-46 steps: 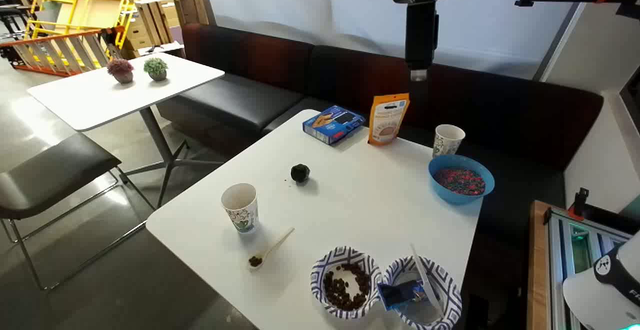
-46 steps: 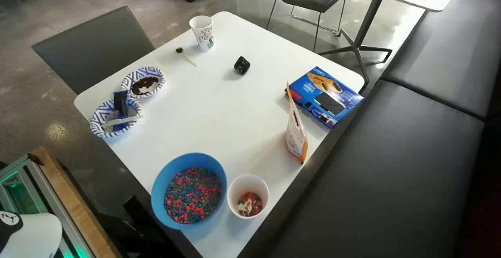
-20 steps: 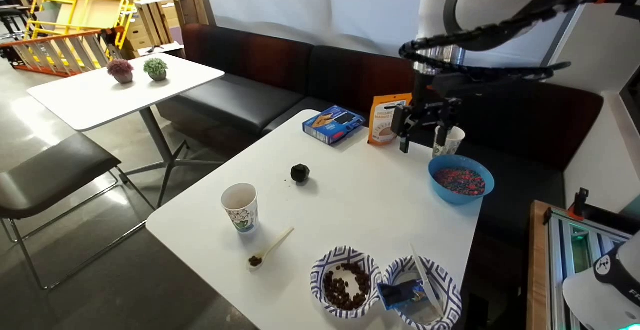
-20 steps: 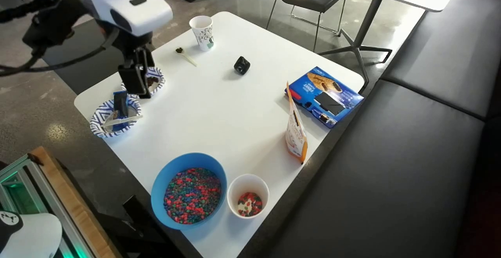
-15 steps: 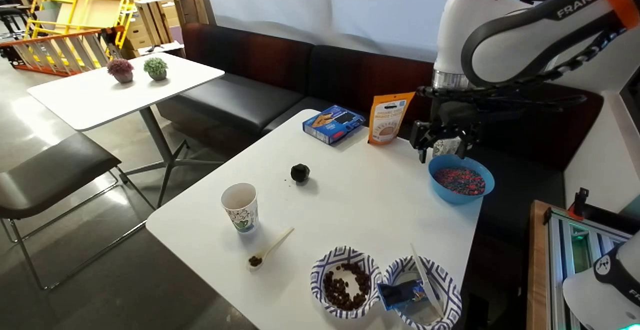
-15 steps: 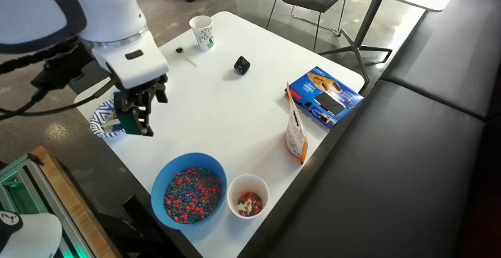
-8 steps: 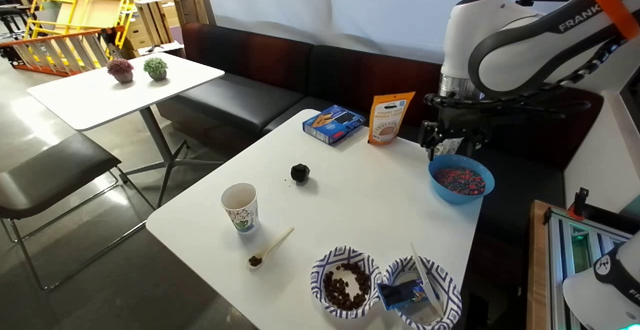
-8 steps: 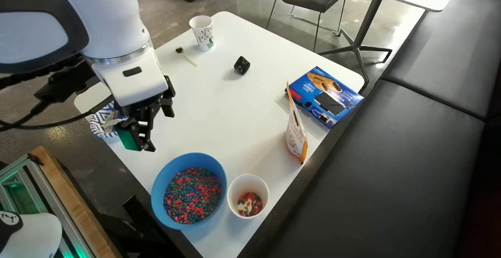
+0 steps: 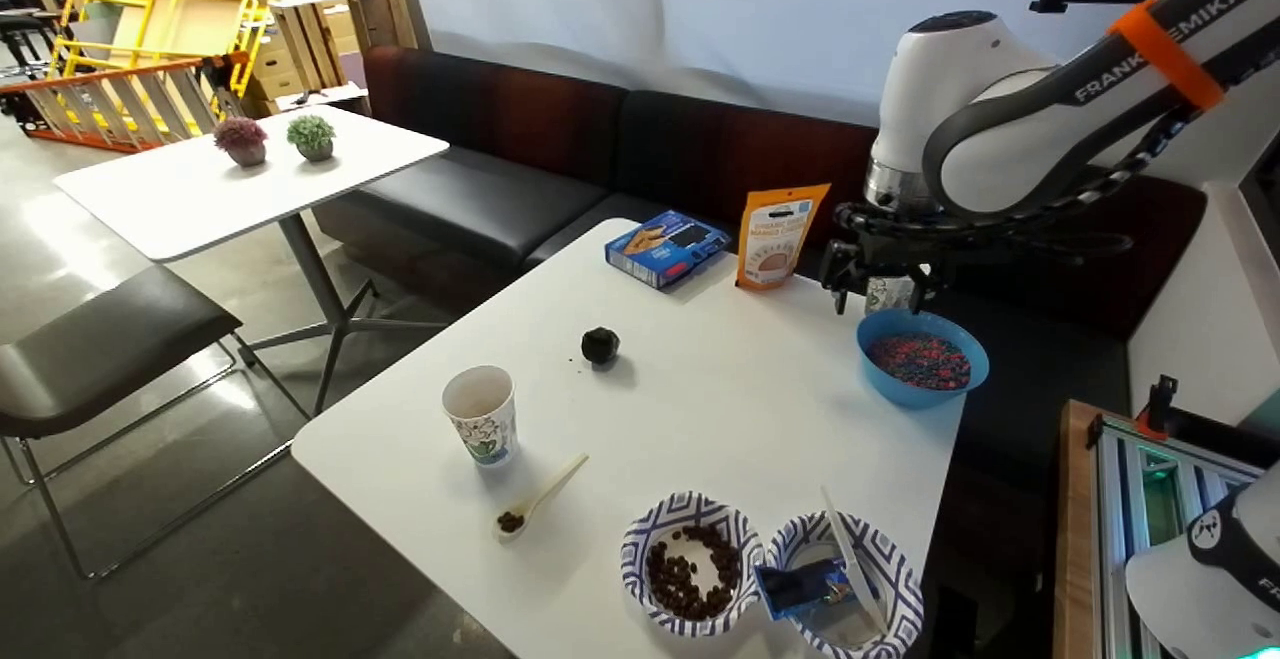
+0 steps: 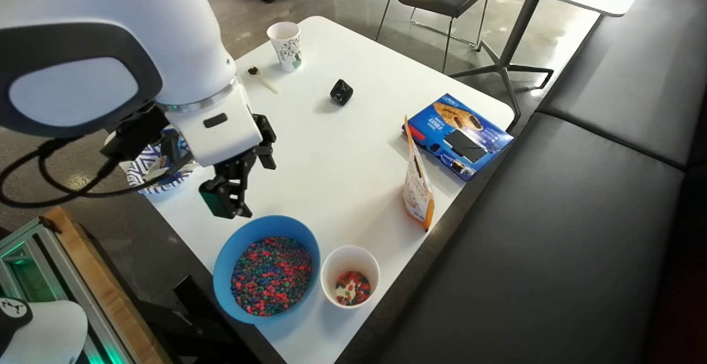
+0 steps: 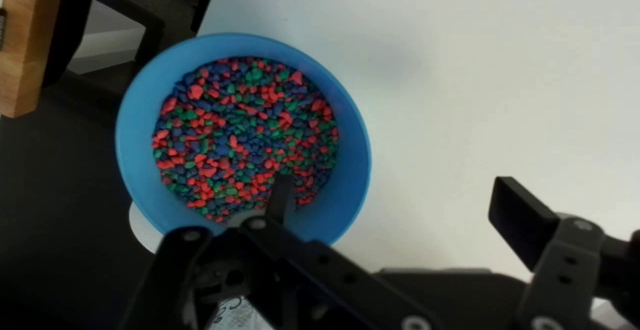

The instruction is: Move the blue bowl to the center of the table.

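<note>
On the far side of the white table [image 9: 720, 409], in an exterior view, a blue box [image 9: 668, 249] lies flat and an orange bag [image 9: 772, 241] stands upright. At the right edge is the blue bowl [image 9: 905, 391], beside a paper cup [image 9: 886, 295]. A black object [image 9: 600, 345] lies left of the middle. On the left, a second cup [image 9: 482, 421] stands near a spoon [image 9: 555, 485]. Two patterned bowls [image 9: 640, 547] stand at the near right.

On my monitor I read FRANK and EMIKA on the arm [image 9: 1010, 144], astride an orange band [image 9: 1167, 54]. The orange pouch [image 9: 777, 244] said ORGANIC and MANGO (print on the blue box [image 10: 458, 135] was too blurry).
</note>
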Robot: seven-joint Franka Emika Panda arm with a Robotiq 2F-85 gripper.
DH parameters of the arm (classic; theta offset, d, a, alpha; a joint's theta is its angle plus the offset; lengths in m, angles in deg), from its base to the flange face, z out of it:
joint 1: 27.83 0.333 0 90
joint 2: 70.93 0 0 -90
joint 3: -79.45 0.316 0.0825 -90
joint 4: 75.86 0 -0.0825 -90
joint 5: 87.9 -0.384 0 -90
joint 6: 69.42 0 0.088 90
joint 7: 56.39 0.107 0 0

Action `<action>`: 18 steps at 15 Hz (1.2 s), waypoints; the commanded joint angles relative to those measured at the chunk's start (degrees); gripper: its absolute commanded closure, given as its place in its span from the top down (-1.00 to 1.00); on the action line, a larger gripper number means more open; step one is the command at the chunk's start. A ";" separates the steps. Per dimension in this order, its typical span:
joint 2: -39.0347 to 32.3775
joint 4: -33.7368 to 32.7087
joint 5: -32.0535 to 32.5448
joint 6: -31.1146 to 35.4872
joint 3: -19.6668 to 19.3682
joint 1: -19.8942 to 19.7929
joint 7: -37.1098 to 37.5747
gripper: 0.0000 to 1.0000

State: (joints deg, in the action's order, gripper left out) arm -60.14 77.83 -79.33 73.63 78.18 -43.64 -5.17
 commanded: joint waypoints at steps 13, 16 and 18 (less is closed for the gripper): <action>-19.66 -8.14 10.94 7.76 -8.81 5.92 9.12 -0.19; -20.90 -9.47 10.09 7.12 -9.89 7.69 8.50 0.07; -22.01 -10.33 10.39 6.72 -10.70 8.69 8.89 0.01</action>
State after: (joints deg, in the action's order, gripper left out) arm -79.75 69.20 -70.14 80.38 69.32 -37.13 1.98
